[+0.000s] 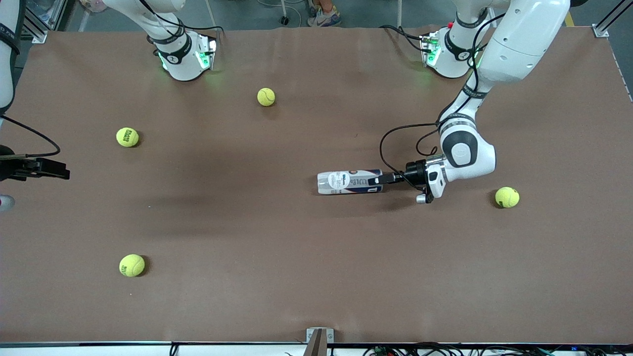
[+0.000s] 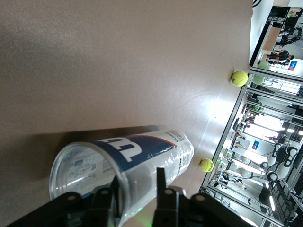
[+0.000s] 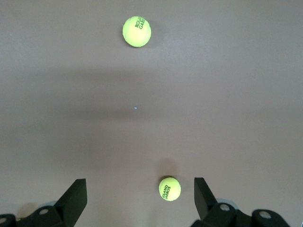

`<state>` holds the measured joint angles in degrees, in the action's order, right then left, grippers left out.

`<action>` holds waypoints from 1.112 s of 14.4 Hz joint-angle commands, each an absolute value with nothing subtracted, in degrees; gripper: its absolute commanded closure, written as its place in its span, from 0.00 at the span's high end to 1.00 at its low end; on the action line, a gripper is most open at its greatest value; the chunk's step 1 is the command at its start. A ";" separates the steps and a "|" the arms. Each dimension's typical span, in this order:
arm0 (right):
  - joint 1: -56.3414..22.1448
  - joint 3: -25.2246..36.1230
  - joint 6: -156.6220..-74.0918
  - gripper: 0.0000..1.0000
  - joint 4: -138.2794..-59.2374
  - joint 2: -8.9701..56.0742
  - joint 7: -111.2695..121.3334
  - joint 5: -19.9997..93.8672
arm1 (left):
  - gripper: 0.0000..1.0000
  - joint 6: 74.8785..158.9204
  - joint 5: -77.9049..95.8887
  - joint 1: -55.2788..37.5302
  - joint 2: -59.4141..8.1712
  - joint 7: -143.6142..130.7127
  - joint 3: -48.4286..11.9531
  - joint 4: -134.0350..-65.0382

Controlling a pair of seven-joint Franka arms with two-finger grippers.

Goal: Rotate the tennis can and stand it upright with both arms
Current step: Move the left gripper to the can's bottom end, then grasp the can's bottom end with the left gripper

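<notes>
The black two-finger left gripper [image 2: 137, 201] is closing on the thin rim of the clear plastic tennis can [image 1: 350, 182], one finger inside the open mouth, one outside. The can lies on its side mid-table on the brown matte table [image 1: 296, 247]. The smooth, flexible wall could buckle or slip loose when lifted. The right gripper [image 3: 137, 201] waits, spread wide, above scattered fuzzy yellow-green tennis balls [image 3: 137, 31].
</notes>
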<state>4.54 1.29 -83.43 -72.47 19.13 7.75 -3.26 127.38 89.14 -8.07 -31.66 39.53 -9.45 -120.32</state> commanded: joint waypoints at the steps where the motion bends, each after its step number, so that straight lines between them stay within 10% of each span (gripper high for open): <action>1: 4.22 0.97 -82.62 1.00 -74.87 15.13 4.85 -2.55 | 0.02 128.06 90.44 -7.73 -30.76 39.91 -9.76 -119.71; 16: -0.70 8.09 -83.05 1.00 -84.28 4.06 5.19 0.00 | 0.00 121.75 39.17 -9.58 -22.68 -20.33 -11.51 -97.50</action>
